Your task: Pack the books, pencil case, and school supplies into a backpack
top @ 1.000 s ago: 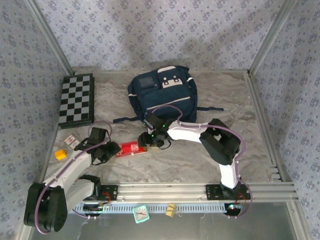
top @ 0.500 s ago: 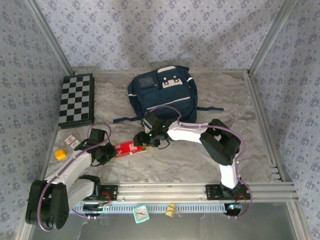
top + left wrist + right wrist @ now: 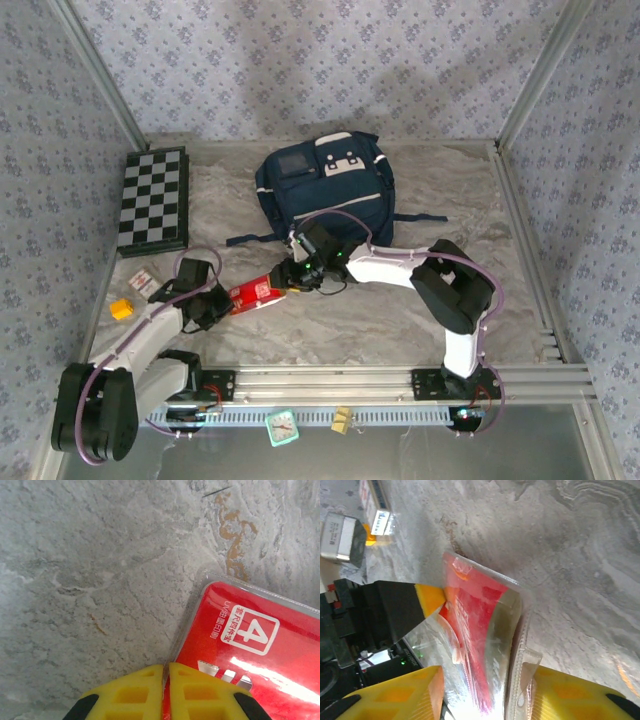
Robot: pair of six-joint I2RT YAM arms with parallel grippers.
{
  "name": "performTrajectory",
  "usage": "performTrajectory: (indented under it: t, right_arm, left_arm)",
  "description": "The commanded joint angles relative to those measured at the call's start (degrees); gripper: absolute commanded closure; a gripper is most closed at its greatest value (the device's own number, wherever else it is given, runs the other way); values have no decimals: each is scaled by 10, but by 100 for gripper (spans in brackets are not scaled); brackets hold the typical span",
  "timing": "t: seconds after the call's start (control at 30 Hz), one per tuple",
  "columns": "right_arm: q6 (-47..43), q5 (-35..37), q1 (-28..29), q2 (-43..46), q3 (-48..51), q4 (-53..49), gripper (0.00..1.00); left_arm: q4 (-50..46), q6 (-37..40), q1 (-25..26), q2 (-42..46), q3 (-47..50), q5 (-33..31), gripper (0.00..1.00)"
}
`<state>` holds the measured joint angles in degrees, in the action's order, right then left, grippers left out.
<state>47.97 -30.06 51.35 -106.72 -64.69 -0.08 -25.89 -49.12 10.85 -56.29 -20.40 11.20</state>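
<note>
Packet [image 3: 250, 645] edge between left fingers [image 3: 125, 695], body between right fingers [image 3: 395, 695].

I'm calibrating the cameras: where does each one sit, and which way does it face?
Top external: above and behind the bases, looking down at the table, backpack, left arm and right arm.
Left wrist: on the left arm, facing down at the table; left gripper pinches the red pack.
Right wrist: facing the left gripper; right gripper straddles the red pack.
Shared: both wrist views show the red pack.
</note>
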Motion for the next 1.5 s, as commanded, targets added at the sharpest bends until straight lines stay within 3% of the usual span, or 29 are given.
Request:
performTrajectory:
  t: [0.0,0.3,0.43,0.57,0.77,0.97,1.17,1.27,1.47]
  right_arm:
    - [6,-29,-2,2,5,29,60]
    - [-2,-7,-11,17,13,4,86]
    - [-15,7,-13,35,7,-24,92]
    - [-23,10,-28,74,18,-40,93]
    - [-53,11,-70,171,30,-101,93]
    - [-61,-28,-175,268,32,-152,93]
    - [-80,-94,-327,317,8,-216,92]
    - [-89,-113,-403,325,-3,-246,92]
    - [-103,-137,-520,355,9,-270,92]
  left_arm:
    - [43,-2,3,-4,10,46,89]
    - [39,2,3,-4,1,47,88]
    - [22,5,3,10,-15,43,86]
    - [-28,23,3,47,-65,10,77]
    - [-83,99,2,75,-196,-72,55]
    - [-54,216,29,-11,-316,-63,47]
    - [-14,399,156,-138,-428,-110,41]
    - [-22,450,203,-220,-495,-156,39]
    - [3,588,286,-371,-580,-161,37]
